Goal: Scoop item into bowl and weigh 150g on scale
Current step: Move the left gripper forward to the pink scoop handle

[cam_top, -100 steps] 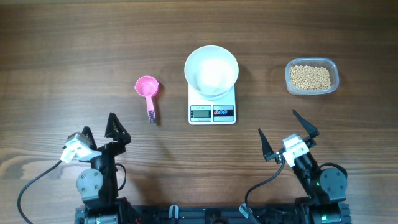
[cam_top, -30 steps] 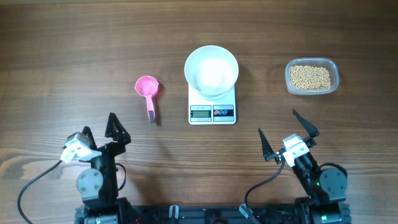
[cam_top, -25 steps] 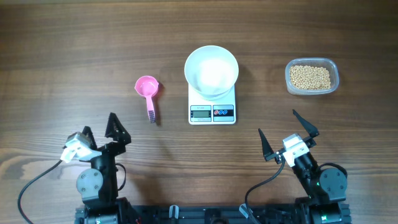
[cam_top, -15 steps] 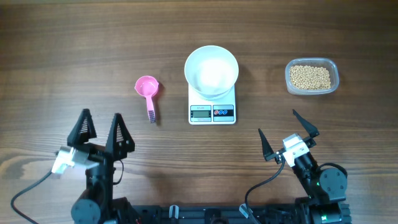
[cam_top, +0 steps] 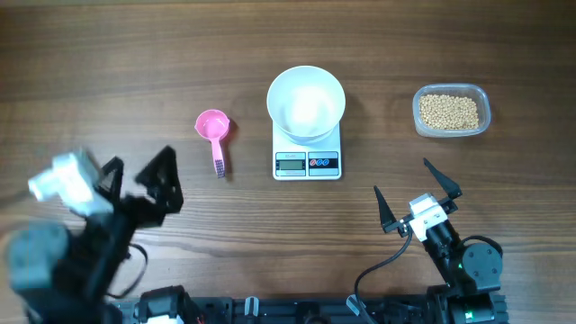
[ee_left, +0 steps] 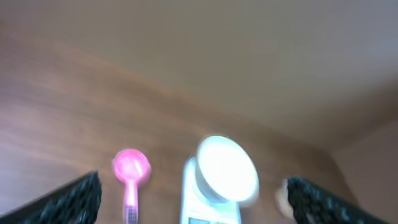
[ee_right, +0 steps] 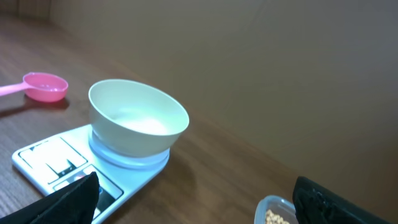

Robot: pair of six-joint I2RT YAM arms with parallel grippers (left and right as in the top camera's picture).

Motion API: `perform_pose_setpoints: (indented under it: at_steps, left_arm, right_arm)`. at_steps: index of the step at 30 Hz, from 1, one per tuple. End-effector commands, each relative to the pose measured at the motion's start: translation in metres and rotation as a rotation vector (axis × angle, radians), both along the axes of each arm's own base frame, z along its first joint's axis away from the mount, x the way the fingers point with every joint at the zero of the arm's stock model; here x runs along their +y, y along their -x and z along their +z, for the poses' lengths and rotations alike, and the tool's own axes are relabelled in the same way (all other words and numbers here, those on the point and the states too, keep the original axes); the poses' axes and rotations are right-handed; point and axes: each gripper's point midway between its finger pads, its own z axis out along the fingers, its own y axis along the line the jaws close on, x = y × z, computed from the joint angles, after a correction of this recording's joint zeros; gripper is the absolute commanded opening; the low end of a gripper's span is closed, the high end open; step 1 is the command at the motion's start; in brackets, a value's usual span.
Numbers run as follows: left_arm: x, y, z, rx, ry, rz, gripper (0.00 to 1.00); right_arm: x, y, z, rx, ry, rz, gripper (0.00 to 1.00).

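Observation:
The white bowl [cam_top: 306, 102] stands empty on the white scale [cam_top: 307, 151] at the table's middle. Tan beans, the item [cam_top: 449, 112], fill a clear tub [cam_top: 482, 101] at the right. A pink scoop [cam_top: 213, 129] lies left of the scale, handle toward me. My left gripper [cam_top: 139, 178] is open and blurred, raised at the near left, short of the scoop. My right gripper [cam_top: 418, 191] is open near the front right with nothing between its fingers. In the left wrist view the scoop [ee_left: 130, 169], bowl [ee_left: 227, 170] and scale [ee_left: 205, 208] lie ahead; the right wrist view shows the bowl [ee_right: 138, 123], scale [ee_right: 56, 162] and tub [ee_right: 273, 211].
The wood table [cam_top: 108, 54] runs wide on all sides of the objects. Arm bases and cables sit along the near edge [cam_top: 297, 310].
My left arm has lifted from its rest pose and moved up and slightly forward, still open. The right arm, scoop, bowl and tub have not moved.

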Motion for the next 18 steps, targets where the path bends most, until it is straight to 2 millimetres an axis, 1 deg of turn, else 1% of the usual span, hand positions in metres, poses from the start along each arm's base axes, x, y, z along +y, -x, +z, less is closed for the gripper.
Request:
perform_pose_setpoints:
  at_steps: [1, 2, 3, 4, 5, 7, 8, 11, 13, 15, 16, 18]
  left_arm:
    - [-0.041, -0.013, 0.004, 0.192, 0.128, -0.269, 1.00]
    - [-0.042, -0.020, 0.003, 0.212, 0.140, -0.278, 1.00]
    - [-0.040, -0.028, -0.004, 0.273, 0.158, -0.275, 1.00]
    - [-0.038, -0.033, -0.010, 0.315, 0.164, -0.260, 1.00]
    - [-0.032, -0.039, -0.022, 0.399, 0.174, -0.227, 1.00]
    - [-0.021, -0.046, -0.046, 0.558, 0.204, -0.132, 1.00]
    - [-0.021, -0.047, -0.055, 0.620, 0.208, -0.115, 1.00]
    - [-0.028, -0.052, -0.077, 0.768, 0.190, -0.120, 0.99]
    - [-0.033, -0.053, -0.092, 0.859, 0.165, -0.087, 0.99]
    - [-0.036, -0.053, -0.105, 0.925, 0.123, -0.052, 1.00]
    - [-0.040, -0.055, -0.115, 0.965, 0.086, -0.020, 1.00]
    - [-0.046, -0.061, -0.126, 0.999, 0.060, 0.012, 1.00]
  right_arm:
    - [-0.001, 0.000, 0.002, -0.012, 0.006, -0.005, 1.00]
    - [-0.001, 0.000, 0.002, -0.012, 0.006, -0.005, 1.00]
    - [-0.001, 0.000, 0.002, -0.012, 0.006, -0.005, 1.00]
    - [-0.001, 0.000, 0.002, -0.012, 0.007, -0.005, 1.00]
    - [-0.001, 0.000, 0.002, -0.012, 0.006, -0.005, 1.00]
    - [-0.001, 0.000, 0.002, -0.012, 0.007, -0.005, 1.00]
    - [-0.001, 0.000, 0.002, -0.012, 0.006, -0.005, 0.99]
    - [-0.001, 0.000, 0.002, -0.012, 0.006, -0.005, 1.00]
    - [-0.001, 0.000, 0.002, -0.012, 0.006, -0.005, 1.00]
    - [-0.001, 0.000, 0.002, -0.012, 0.006, -0.005, 1.00]
    - [-0.001, 0.000, 0.002, -0.012, 0.007, -0.005, 1.00]
    - [-0.001, 0.000, 0.002, -0.012, 0.006, -0.005, 1.00]
